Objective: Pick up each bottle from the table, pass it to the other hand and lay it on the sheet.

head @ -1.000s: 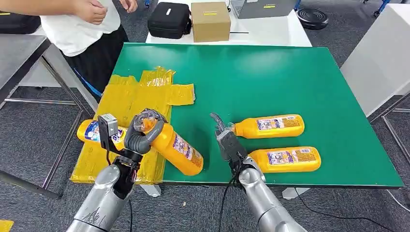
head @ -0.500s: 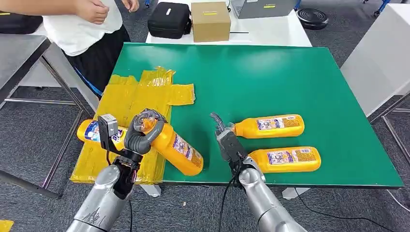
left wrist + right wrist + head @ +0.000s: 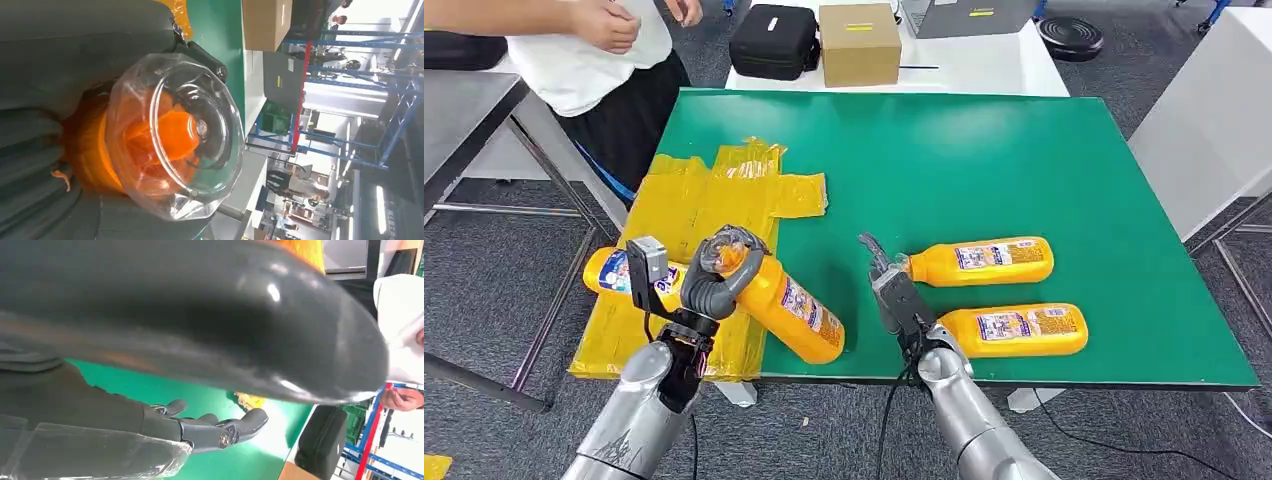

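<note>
The left hand (image 3: 716,280) grips an orange bottle (image 3: 789,307) near its clear-capped neck, fingers wrapped round it, holding it tilted above the near edge of the green table (image 3: 984,160), its base pointing toward the right hand. From the left wrist camera the clear cap (image 3: 175,135) looms large with the orange neck inside it. Behind that hand another orange bottle (image 3: 614,272) lies on the yellow sheet (image 3: 694,200), which drapes over the table's left edge. The right hand (image 3: 886,280) holds nothing, its fingers stretched out and apart, hovering just beside the neck of the farther of two orange bottles lying on the table (image 3: 979,261); whether it touches, I can't tell. The nearer one (image 3: 1014,330) lies parallel, close to the table's front edge. A person in a white shirt (image 3: 589,50) stands at the far left corner. On a white table beyond sit a black case (image 3: 774,40) and a cardboard box (image 3: 859,42).
</note>
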You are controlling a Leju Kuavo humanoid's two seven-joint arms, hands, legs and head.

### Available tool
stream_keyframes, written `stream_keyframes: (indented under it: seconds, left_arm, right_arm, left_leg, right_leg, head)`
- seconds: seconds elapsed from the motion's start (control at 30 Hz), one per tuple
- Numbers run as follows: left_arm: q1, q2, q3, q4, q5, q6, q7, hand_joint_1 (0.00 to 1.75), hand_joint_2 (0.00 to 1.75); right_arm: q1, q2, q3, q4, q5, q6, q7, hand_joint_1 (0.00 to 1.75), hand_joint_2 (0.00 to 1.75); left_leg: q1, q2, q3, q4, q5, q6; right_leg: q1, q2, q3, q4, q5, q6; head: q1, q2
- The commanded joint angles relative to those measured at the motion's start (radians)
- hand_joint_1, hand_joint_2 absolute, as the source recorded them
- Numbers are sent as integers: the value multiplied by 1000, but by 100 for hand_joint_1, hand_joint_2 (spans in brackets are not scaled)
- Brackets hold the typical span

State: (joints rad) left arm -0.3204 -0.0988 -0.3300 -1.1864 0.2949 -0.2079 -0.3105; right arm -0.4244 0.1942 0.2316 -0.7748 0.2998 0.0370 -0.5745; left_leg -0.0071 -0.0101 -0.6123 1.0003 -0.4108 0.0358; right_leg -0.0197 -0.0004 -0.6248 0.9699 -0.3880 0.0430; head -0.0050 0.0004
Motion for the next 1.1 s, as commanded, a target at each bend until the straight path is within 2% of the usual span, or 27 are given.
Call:
stream_keyframes:
  seconds: [0.03, 0.13, 0.73, 0.77, 0.8, 0.87, 0.97, 1.03, 1.1]
  left_arm:
    - [-30, 3, 13, 26, 2, -4, 3, 175, 175]
    - [-30, 3, 13, 26, 2, -4, 3, 175, 175]
    - [-30, 3, 13, 26, 2, -4, 3, 175, 175]
    - [140, -11, 294, -321, 79, 259, -363, 175, 175]
    - [187, 40, 343, -439, 134, 237, -281, 175, 175]
    - [215, 36, 415, -513, 137, 192, -203, 175, 175]
    - [209, 10, 397, -486, 107, 196, -223, 175, 175]
    - [205, 3, 391, -472, 100, 199, -234, 175, 175]
    - [205, 3, 391, -472, 100, 199, -234, 175, 175]
  right_arm:
    - [-34, -8, -14, 48, -4, 1, -3, 0, 0]
    - [-34, -8, -14, 48, -4, 1, -3, 0, 0]
    - [-34, -8, -14, 48, -4, 1, -3, 0, 0]
    - [35, -41, -55, -61, -33, -72, -49, 0, 0]
    - [64, -61, -62, -112, -40, -49, -39, 0, 0]
    - [90, -71, -76, -160, -42, -30, -23, 0, 0]
    - [89, -61, -78, -157, -39, -28, -22, 0, 0]
    - [83, -58, -76, -148, -36, -27, -21, 0, 0]
    - [83, -58, -76, -148, -36, -27, -21, 0, 0]
  left_leg:
    - [0, 0, 2, 0, -1, -1]
    - [2, 1, 5, 1, -4, -3]
    - [0, 0, 1, 0, 0, -1]
    - [1, 1, 3, 1, -2, -2]
    - [1, 3, 2, 1, -2, -1]
    - [2, 7, 2, 1, -4, -2]
    - [2, 10, 5, 0, -6, -4]
    - [1, 4, -1, 0, -2, -3]
    - [2, 2, 0, 0, -3, -3]
  right_leg:
    - [1, 0, 2, 0, -1, -1]
    - [2, 0, 6, 0, -3, -2]
    - [0, 0, 1, 0, 0, -1]
    - [2, 0, 3, 0, -2, -2]
    - [1, 2, 1, 0, -1, -1]
    - [2, 6, 2, 0, -1, -2]
    - [2, 11, 2, 1, -3, -3]
    - [1, 5, -2, 0, -2, -1]
    - [3, 4, -1, 0, -3, -2]
  head:
    - [0, 0]
    - [0, 0]
    - [0, 0]
    - [0, 0]
    - [0, 0]
    - [0, 0]
    - [0, 0]
    - [0, 0]
    - [1, 0]
